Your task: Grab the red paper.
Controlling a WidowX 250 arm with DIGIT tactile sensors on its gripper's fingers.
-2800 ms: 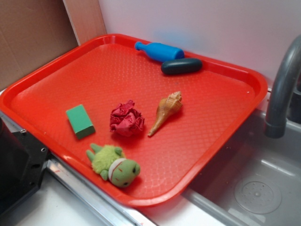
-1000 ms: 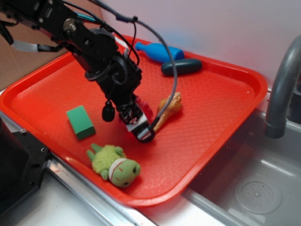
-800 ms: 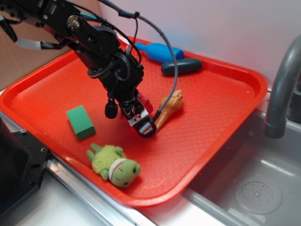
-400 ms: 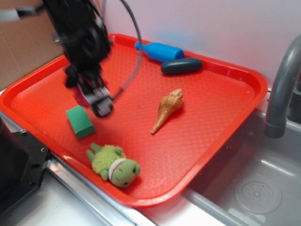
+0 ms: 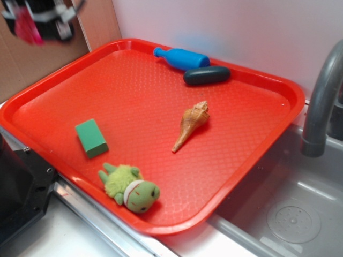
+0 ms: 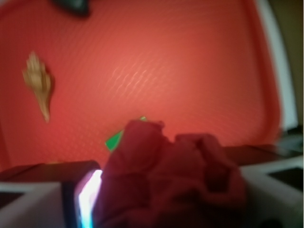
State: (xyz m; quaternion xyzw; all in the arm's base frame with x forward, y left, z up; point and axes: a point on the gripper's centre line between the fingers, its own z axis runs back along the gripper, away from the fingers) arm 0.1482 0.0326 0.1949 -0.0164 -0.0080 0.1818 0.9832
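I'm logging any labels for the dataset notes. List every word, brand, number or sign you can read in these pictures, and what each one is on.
None: no readable text in either view.
The tray, green block, shell, plush toy and blue bottle show no print.
The gripper holding the red paper is too blurred to tell any marking.

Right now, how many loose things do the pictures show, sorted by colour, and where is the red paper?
Green: 2, the green block and the plush toy.
Blue: 1, the blue bottle-shaped toy.
Dark: 1, the dark oval piece.
Tan: 1, the seashell.
Red: 1, the red paper, held in the jaws of the gripper above the tray.
Total: 6.
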